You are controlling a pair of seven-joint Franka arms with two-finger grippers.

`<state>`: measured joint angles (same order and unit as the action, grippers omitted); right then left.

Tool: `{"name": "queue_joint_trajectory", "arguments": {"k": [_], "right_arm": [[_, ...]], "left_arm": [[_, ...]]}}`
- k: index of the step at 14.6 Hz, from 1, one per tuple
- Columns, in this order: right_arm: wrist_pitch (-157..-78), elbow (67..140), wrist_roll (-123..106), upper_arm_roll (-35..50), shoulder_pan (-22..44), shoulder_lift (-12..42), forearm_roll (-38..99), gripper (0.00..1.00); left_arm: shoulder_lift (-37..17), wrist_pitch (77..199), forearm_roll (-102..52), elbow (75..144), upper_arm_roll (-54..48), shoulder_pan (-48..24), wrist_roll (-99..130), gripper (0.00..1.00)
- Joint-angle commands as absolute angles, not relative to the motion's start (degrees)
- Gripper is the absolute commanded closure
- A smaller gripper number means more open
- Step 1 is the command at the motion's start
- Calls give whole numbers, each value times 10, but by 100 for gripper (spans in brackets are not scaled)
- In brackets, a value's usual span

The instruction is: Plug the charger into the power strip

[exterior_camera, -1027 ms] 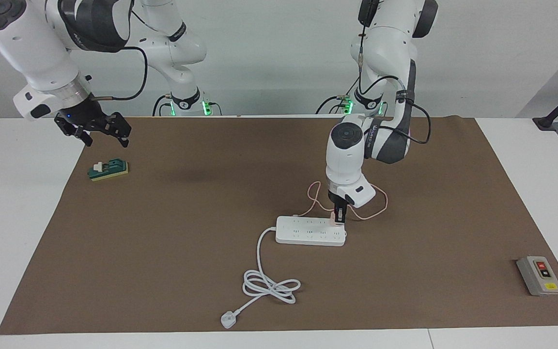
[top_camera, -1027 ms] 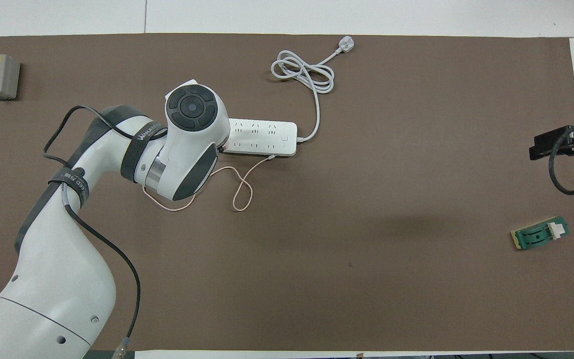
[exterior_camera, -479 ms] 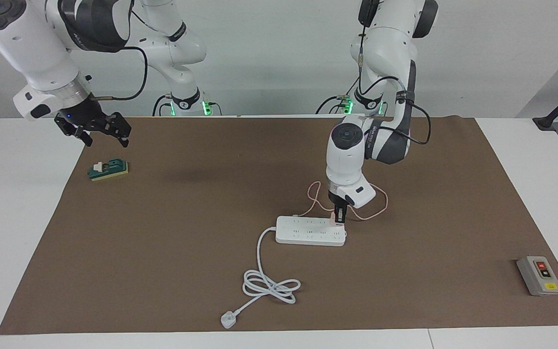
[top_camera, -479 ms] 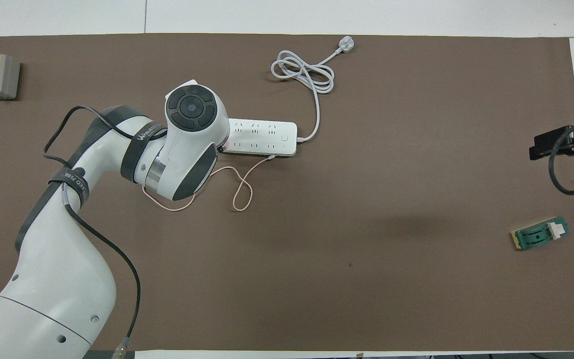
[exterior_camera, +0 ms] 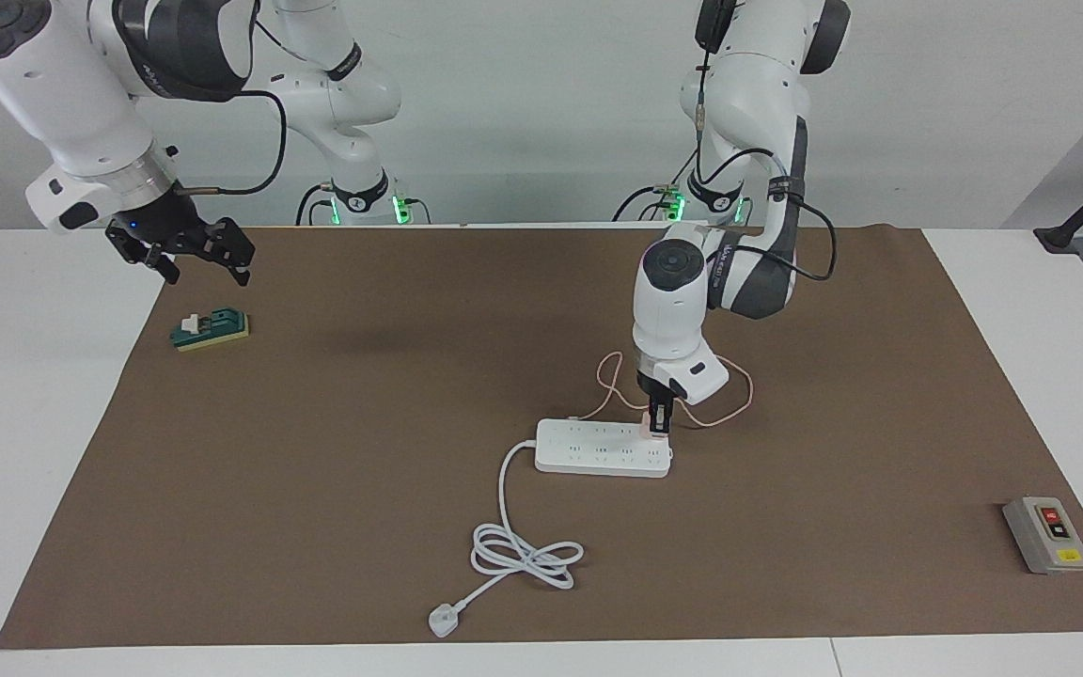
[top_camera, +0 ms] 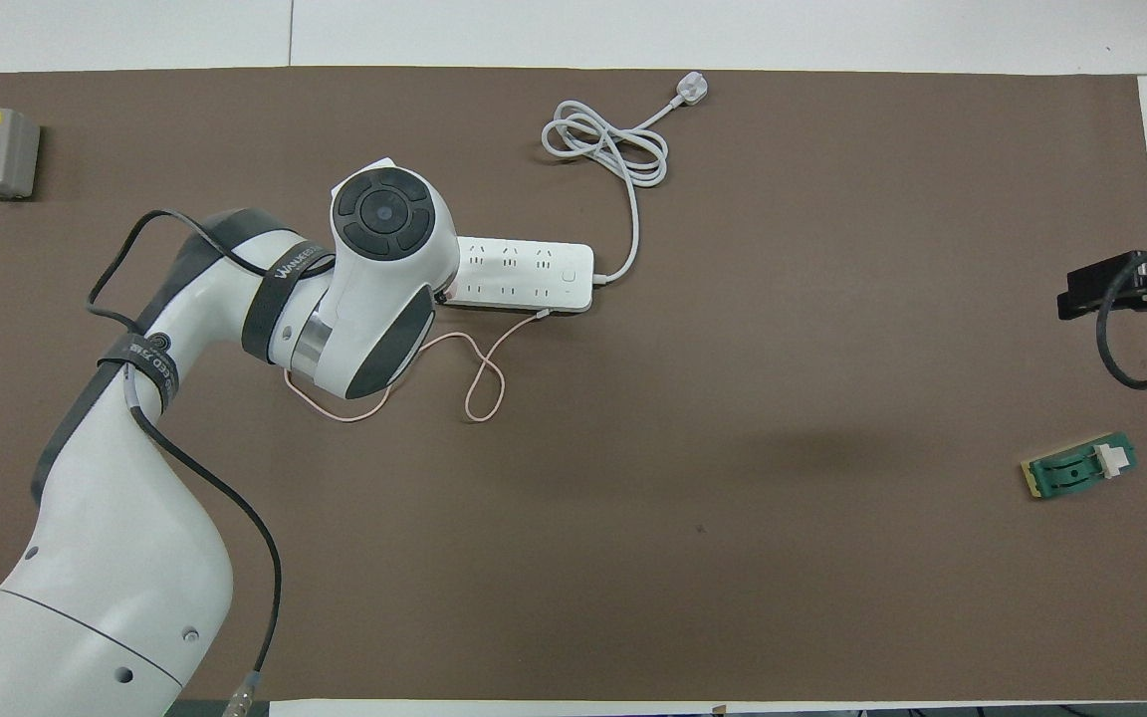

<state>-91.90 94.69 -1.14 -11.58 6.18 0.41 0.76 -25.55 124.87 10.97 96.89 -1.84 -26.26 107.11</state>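
The white power strip [exterior_camera: 598, 448] lies mid-table; it also shows in the overhead view [top_camera: 524, 274]. Its coiled white cord [exterior_camera: 523, 555] and plug [exterior_camera: 443, 621] lie farther from the robots. My left gripper [exterior_camera: 659, 425] points straight down and is shut on the pale pink charger [exterior_camera: 651, 430], which sits at the strip's end toward the left arm's end of the table. The charger's thin pink cable [exterior_camera: 725, 409] loops nearer to the robots; it also shows in the overhead view [top_camera: 479, 383]. In the overhead view the left arm hides the charger. My right gripper [exterior_camera: 194, 256] is open, waiting above the mat's edge.
A green block with a white part [exterior_camera: 211, 329] lies at the right arm's end of the table, under the right gripper. A grey switch box with red and yellow buttons [exterior_camera: 1046, 534] sits at the left arm's end, farther from the robots. A brown mat [exterior_camera: 363, 451] covers the table.
The left gripper has stayed still over the strip's end with the charger. The right arm has not moved.
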Motion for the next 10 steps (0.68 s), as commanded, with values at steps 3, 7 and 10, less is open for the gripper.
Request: {"name": "queue_joint_trajectory", "arguments": {"k": [3,7,10], "right_arm": [[-912,954,-17,-114,58,-3,16,0],[-912,954,-17,-114,58,-3,16,0],[-912,954,-17,-114,58,-3,16,0]], "left_arm": [[-282,1223,107,974,-19,-251,1024,53],[-238,1188,87,971,-22,-231,984,22],[-200,1138,47,962,-20,-217,941,21]]}}
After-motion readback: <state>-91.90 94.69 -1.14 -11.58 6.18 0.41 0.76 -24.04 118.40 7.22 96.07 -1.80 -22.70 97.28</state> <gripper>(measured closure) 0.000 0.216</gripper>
